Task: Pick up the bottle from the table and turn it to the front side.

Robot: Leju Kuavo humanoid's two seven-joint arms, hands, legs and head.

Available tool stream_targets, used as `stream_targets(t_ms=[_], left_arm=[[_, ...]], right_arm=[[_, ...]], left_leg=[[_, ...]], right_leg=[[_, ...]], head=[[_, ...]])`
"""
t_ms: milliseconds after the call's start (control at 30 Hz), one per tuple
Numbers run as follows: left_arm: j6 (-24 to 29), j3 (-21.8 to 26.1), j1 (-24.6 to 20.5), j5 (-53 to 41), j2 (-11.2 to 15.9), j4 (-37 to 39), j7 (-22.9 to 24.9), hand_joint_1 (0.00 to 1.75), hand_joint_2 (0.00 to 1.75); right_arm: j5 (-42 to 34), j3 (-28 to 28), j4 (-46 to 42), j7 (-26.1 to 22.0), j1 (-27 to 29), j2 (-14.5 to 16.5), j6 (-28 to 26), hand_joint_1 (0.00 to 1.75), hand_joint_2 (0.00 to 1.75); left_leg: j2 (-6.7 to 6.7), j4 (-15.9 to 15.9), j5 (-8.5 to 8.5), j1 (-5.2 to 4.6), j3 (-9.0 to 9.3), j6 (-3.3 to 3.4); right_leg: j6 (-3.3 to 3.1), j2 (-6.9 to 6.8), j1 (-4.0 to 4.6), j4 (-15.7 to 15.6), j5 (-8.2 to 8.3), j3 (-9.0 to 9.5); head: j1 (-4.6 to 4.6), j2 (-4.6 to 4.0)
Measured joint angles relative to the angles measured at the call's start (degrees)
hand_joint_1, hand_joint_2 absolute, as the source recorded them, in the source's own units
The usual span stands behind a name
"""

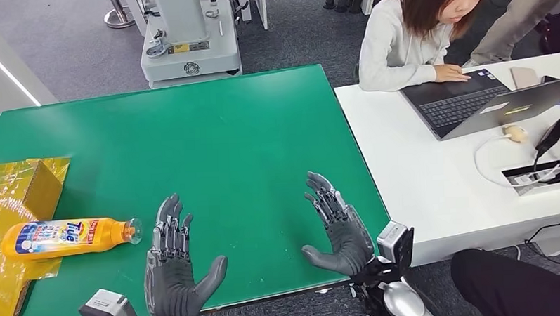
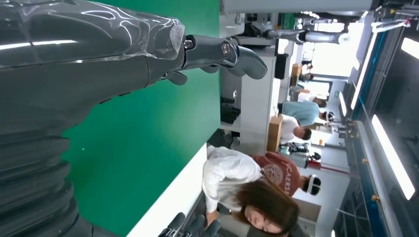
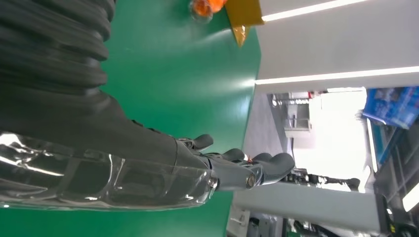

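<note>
An orange detergent bottle (image 1: 62, 237) with a clear cap lies on its side at the left of the green table (image 1: 213, 139), cap toward the middle, partly on yellow wrapping. My left hand (image 1: 171, 261) hovers open just to the right of the cap, fingers spread, holding nothing. My right hand (image 1: 338, 225) is open further right near the table's front right corner. The right wrist view catches the bottle's cap end (image 3: 202, 7) beyond the right hand (image 3: 232, 165). In the left wrist view the left hand (image 2: 148, 54) is empty over the green surface.
A yellow box (image 1: 21, 184) in shiny wrapping sits at the table's left edge. A person (image 1: 417, 34) works at a laptop (image 1: 472, 102) on the white desk (image 1: 433, 188) to the right. A grey machine base (image 1: 189, 49) stands beyond the table.
</note>
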Motion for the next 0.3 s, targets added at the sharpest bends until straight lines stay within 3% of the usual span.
stream_targets(t_ms=[300], left_arm=[[-1.11,0.02,-0.44,-0.78,-0.6,-0.16,0.49,0.0,1.75]], right_arm=[[0.26,-2.83,-1.73,0.55,1.61,2.92,0.15,0.0,1.75]], left_leg=[[0.0,0.01,0.0,0.0,0.02,0.0]], right_leg=[[0.0,0.0,0.0,0.0,0.0,0.02]], head=[[0.0,0.0]])
